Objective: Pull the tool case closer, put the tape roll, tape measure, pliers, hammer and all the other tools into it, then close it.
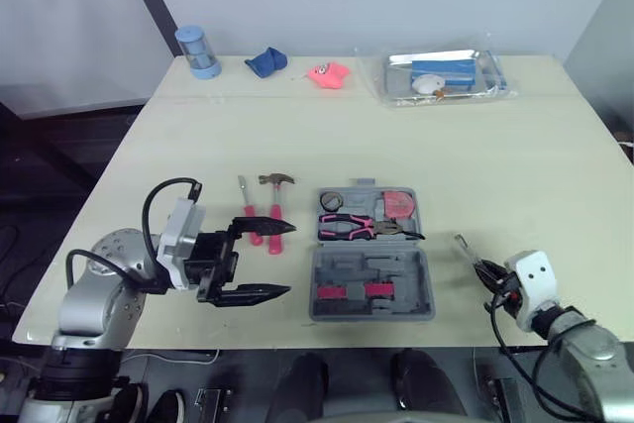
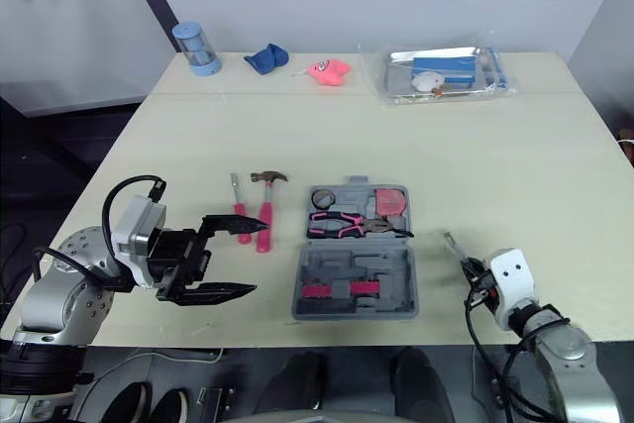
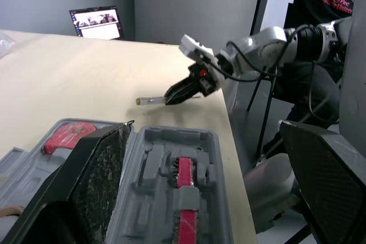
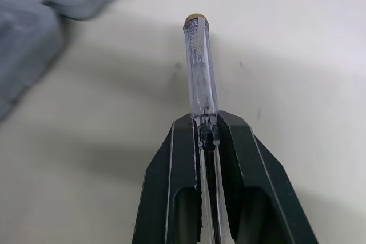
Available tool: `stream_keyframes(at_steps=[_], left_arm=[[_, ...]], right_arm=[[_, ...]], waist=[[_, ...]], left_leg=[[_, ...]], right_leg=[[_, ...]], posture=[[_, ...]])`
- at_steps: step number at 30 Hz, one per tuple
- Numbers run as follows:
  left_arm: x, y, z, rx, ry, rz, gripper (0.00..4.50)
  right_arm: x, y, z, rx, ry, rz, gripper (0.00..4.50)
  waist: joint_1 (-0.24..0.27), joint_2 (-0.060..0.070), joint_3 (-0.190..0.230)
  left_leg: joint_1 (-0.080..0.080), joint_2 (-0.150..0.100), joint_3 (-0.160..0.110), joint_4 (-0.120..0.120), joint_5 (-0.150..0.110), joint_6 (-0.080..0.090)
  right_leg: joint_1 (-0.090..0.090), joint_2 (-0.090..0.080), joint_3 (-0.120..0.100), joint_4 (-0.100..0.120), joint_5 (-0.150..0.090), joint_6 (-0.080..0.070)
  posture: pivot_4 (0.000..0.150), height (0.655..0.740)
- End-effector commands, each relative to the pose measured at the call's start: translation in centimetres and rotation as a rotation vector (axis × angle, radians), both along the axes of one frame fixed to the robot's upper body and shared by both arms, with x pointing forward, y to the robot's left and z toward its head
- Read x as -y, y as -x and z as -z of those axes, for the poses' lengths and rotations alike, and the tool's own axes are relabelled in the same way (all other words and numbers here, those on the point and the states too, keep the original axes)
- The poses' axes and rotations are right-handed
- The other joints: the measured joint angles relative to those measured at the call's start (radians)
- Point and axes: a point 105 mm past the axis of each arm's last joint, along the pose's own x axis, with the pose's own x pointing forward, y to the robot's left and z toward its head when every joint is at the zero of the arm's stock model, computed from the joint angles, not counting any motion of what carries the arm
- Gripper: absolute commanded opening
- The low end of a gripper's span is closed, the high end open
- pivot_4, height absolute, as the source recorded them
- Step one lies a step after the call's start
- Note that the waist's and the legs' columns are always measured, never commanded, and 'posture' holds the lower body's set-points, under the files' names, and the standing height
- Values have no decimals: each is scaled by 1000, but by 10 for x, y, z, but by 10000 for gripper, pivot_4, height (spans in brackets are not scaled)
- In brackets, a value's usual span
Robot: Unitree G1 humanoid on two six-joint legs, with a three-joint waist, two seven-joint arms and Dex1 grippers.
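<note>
Firmly, right hand (image 4: 207, 125) pinches screwdriver (image 4: 199, 67) — left hand (image 1: 287, 260) gapes.

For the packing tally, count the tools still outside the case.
3. A red-handled screwdriver and a hammer lie side by side on the table left of the case; the right hand grips a clear-handled screwdriver. The left hand might hide another.

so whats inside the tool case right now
The open tool case holds pink-handled pliers, a dark tape roll and a red tape measure in its far half; the near half shows red inserts. Whatever lies beneath the pliers is covered.
</note>
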Motion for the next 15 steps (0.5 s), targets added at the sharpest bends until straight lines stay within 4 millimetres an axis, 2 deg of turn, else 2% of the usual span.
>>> stream_keyframes(at_steps=[1, 6, 9, 12, 15], left_arm=[[-8, -1, -3, 47, -35, -7, 45000], [-23, -7, 4, 49, -88, -39, 45000], [-28, -9, 5, 50, -103, -57, 45000], [-38, -12, 6, 60, -134, -94, 45000], [-45, -12, 8, 66, -163, -112, 45000]], right_arm=[[-23, 2, -30, 10, 17, -206, 510], [-58, 1, -42, -95, 145, -477, 510], [-72, -5, -47, -116, 166, -529, 510], [-102, -13, -53, -130, 249, -637, 510], [-117, -22, -52, -146, 341, -668, 510]], waist=[[-1, 0, 0], [0, -1, 0], [2, -2, 0], [-7, -2, 0], [-2, -2, 0]], left_leg=[[0, 0, 0, 0, 0, 0], [0, 0, 0, 1, 0, 0], [-1, 0, -1, 1, 0, 0], [-1, 0, -1, 1, 0, 0], [-1, 0, -2, 1, 0, 0]], right_leg=[[0, 0, 0, 0, 0, 0], [0, 0, 0, 0, 0, 0], [0, 0, -1, 0, 0, 0], [0, 0, -1, 0, 0, 0], [-1, 0, -2, 0, 0, 0]], posture=[[1500, 7400], [1500, 7400], [1500, 7400], [1500, 7400], [1500, 7400]])
